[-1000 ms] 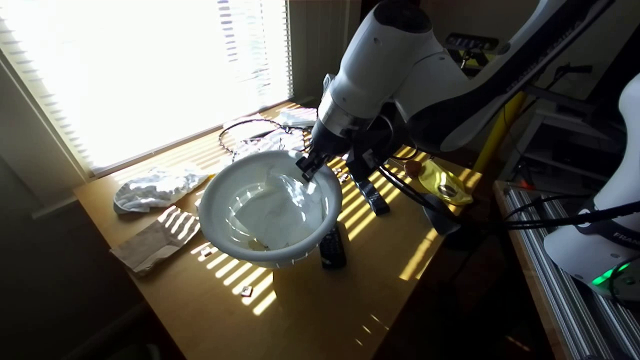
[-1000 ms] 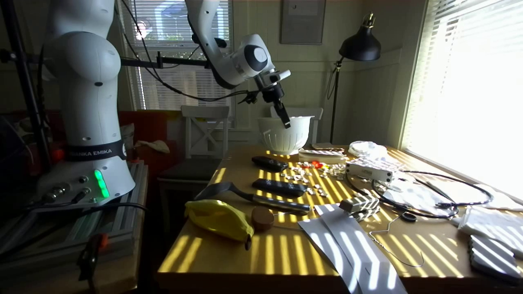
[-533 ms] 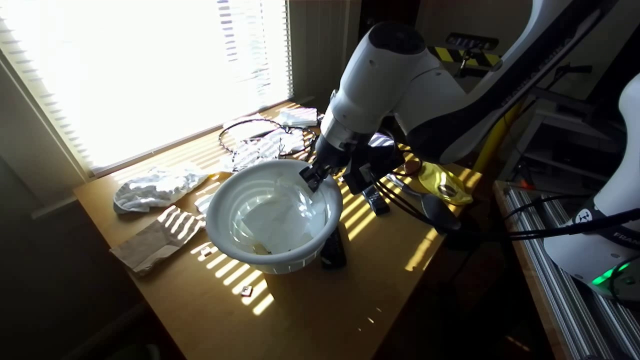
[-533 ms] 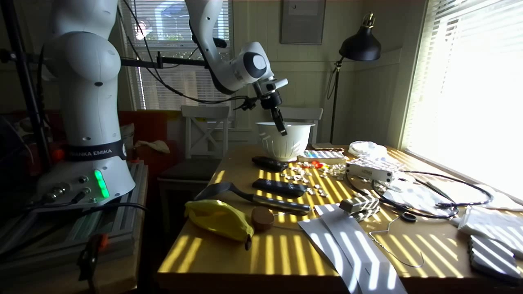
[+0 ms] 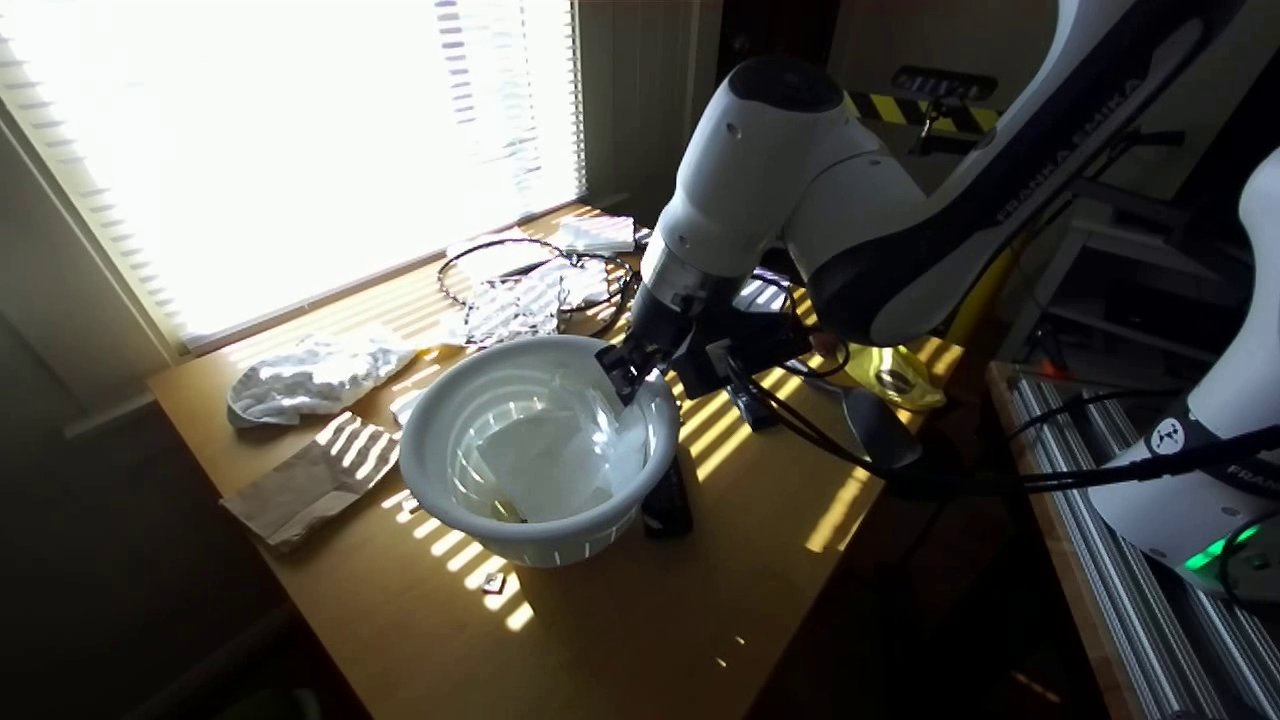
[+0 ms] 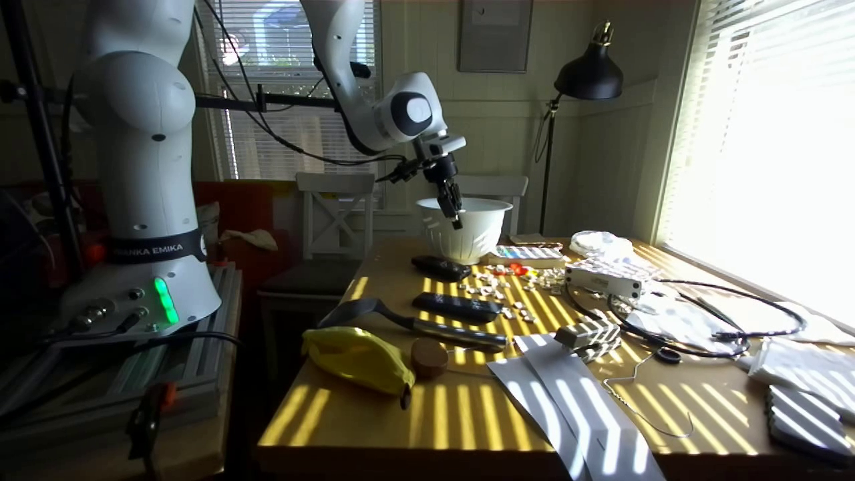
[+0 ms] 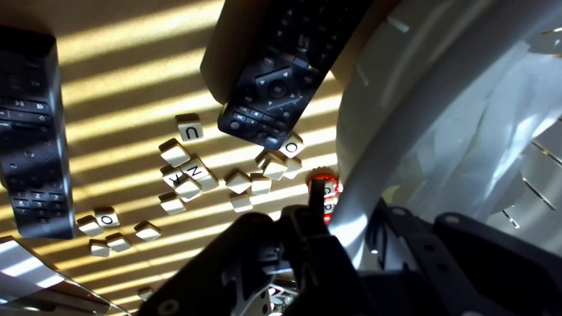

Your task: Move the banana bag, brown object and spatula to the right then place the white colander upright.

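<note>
The white colander (image 6: 469,235) has come down upright, and the claw (image 7: 349,202), parted narrowly astride its rim, could tip it by snagging while withdrawing.

Two dark remotes (image 7: 277,90) lay apart on the sun-striped table (image 6: 354,427), letter tiles (image 7: 290,145) (one marked O) scattered near them. White paper (image 6: 588,407) overhung an edge, and a black lamp (image 6: 589,73) rose beyond the table's far end.
</note>
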You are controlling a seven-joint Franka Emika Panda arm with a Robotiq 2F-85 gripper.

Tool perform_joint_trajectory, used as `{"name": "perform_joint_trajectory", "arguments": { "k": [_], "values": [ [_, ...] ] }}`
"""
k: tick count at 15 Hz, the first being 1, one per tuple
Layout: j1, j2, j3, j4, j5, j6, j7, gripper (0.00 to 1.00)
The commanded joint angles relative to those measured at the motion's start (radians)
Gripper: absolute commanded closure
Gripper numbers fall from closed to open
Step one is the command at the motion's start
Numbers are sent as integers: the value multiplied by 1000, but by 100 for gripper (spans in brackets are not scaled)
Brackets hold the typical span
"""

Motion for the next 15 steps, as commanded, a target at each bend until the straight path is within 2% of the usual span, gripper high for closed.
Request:
{"name": "perform_joint_trajectory", "arguments": {
  "k": [1,4,7,8,11,12,14,15],
  "values": [
    [-92,-67,102,-6,100,-69,-74,45],
    [-131,-149,107,26,58,-110,-85,24],
    [-197,-231,146,55,40,-151,-111,4],
    [-157,-255,96,64,30,-161,-113,0],
    [-166,-312,89,84,-6,-196,-119,0],
    [-259,-336,187,79,28,-201,-159,0],
    [-271,-385,232,38,246,-123,-366,0],
    [-185,-393,167,28,328,-91,-427,0]
  ]
}}
